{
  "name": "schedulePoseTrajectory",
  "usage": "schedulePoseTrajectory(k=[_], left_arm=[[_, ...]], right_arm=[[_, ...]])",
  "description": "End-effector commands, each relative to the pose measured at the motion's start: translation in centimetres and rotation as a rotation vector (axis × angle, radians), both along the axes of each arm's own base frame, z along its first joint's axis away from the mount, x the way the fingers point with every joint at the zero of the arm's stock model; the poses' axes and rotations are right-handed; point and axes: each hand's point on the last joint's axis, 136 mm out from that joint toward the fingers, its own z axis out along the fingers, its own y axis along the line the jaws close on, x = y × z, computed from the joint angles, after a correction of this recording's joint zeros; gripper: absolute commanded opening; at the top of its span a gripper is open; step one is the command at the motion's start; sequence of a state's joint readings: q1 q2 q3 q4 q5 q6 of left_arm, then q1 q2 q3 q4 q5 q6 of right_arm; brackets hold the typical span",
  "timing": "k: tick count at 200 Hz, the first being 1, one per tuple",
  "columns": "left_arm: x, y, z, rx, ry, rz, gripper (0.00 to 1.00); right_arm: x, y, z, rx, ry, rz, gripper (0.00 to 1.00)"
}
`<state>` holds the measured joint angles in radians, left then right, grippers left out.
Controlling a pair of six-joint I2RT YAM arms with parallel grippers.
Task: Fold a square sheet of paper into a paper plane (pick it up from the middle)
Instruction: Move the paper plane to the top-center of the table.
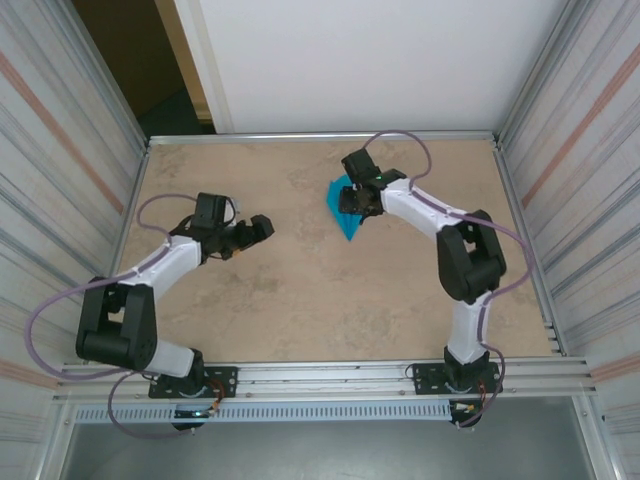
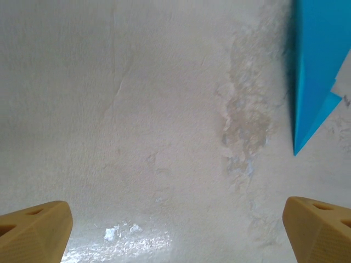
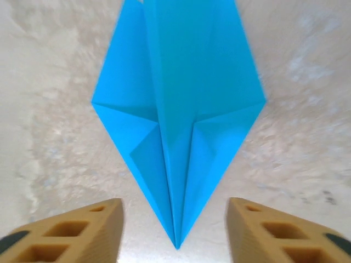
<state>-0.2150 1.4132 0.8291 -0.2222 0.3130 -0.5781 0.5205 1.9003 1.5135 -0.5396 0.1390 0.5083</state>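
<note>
The paper plane (image 3: 175, 109) lies flat on the tabletop (image 1: 300, 300) towards its far right part, a teal-blue kite-shaped dart with a centre crease and its pointed nose aimed at the right wrist camera. The right pincer (image 3: 175, 219) hangs just above that nose with its jaws apart, one finger on either side of the tip and neither pressing the paper, so it holds nothing. The left pincer (image 2: 175, 227) is spread wide over bare tabletop, well apart from the plane, whose edge shows at the right of its view. I judge the plane to be very light and thin; it would slide on the smooth surface at a sideways nudge, and a hard squeeze would crumple it. It is stiffest along the centre crease, where several layers stack up (the wide side flaps look to be single or double layers and would likely bend or unfold if pulled). The safest hold is probably across the layered spine near the middle, taken with a gentle close and lifted straight up. Because the paper lies flush with the tabletop, getting a finger under an edge may be the hard part.
</note>
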Motion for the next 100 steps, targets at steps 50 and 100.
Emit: schedulePoseTrajectory(k=[50, 100], left_arm=[[1.4, 7.7, 7.5, 0.353, -0.361, 0.217, 0.99], [0.1, 13.2, 7.6, 0.539, -0.507, 0.366, 0.99]], right_arm=[[-4.3, -15.2, 10.3, -0.093, -0.377, -0.284, 0.9], [-8.4, -25.5, 7.3, -0.194, -0.429, -0.535, 0.99]])
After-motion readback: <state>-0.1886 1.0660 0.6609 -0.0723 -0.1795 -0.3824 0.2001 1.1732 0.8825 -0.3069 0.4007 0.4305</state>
